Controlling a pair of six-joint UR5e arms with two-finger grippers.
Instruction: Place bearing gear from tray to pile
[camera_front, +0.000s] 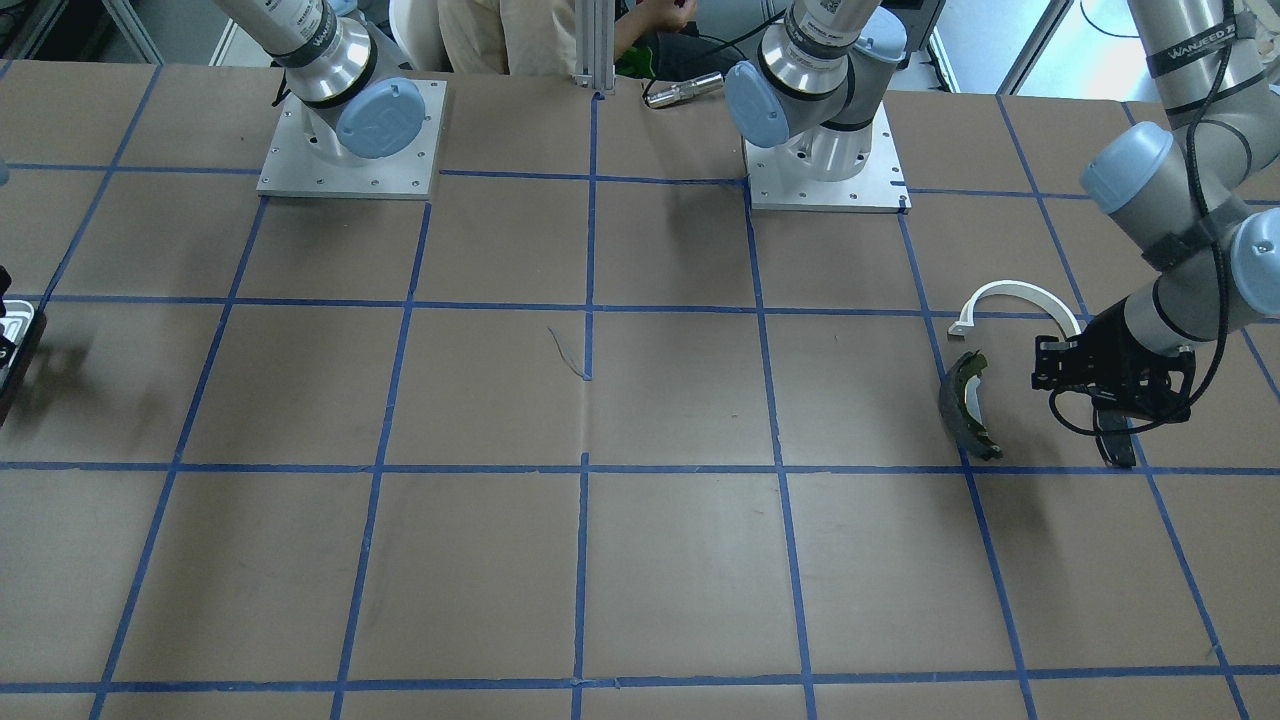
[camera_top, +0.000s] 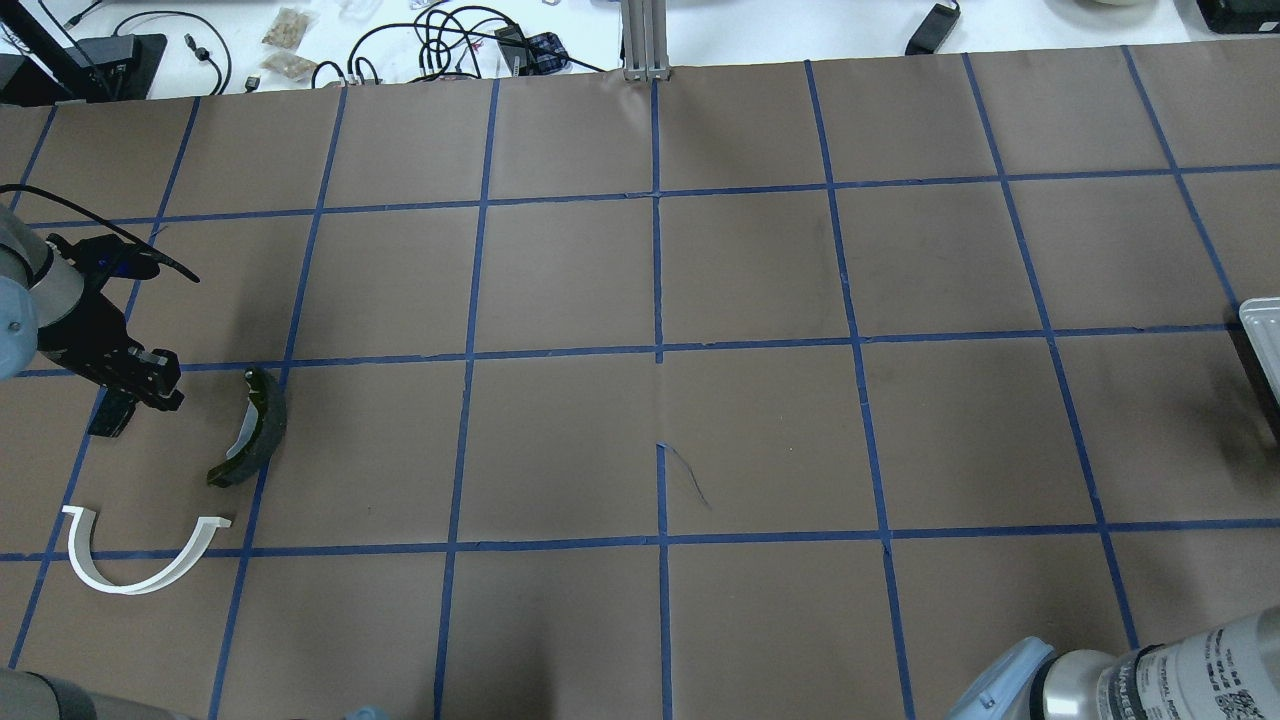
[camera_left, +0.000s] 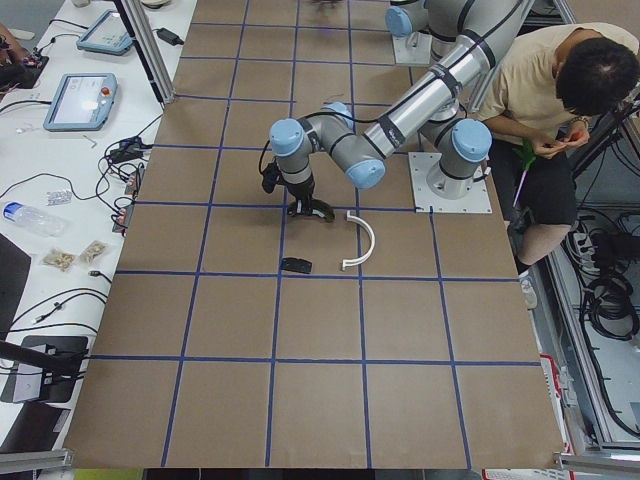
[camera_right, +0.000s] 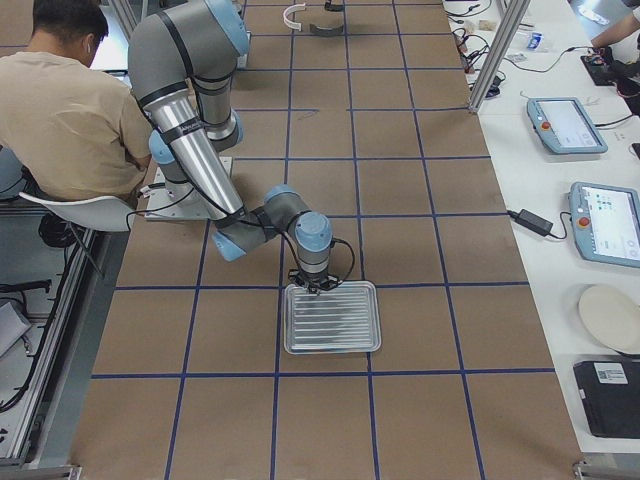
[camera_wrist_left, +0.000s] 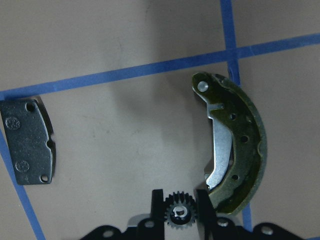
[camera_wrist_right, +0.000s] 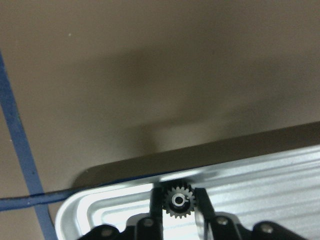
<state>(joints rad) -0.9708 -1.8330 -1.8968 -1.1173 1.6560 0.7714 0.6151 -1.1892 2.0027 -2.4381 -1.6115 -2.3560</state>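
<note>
In the left wrist view my left gripper (camera_wrist_left: 180, 200) shows its own small black gear (camera_wrist_left: 180, 213). It hovers by the pile: an olive brake shoe (camera_wrist_left: 235, 150), a black pad (camera_wrist_left: 27, 142) and a white half-ring bracket (camera_top: 140, 555). From overhead the left gripper (camera_top: 135, 385) sits between the pad (camera_top: 108, 415) and the shoe (camera_top: 255, 430). My right gripper (camera_wrist_right: 177, 195) is closing over the near rim of the silvery tray (camera_wrist_right: 260, 175). The tray (camera_right: 331, 317) looks otherwise bare.
The table is brown paper with a blue tape grid. Both arm bases (camera_front: 350, 140) stand at the robot's edge. A seated person (camera_left: 560, 120) is behind the bases. Tablets and cables (camera_right: 565, 125) lie on a white side bench.
</note>
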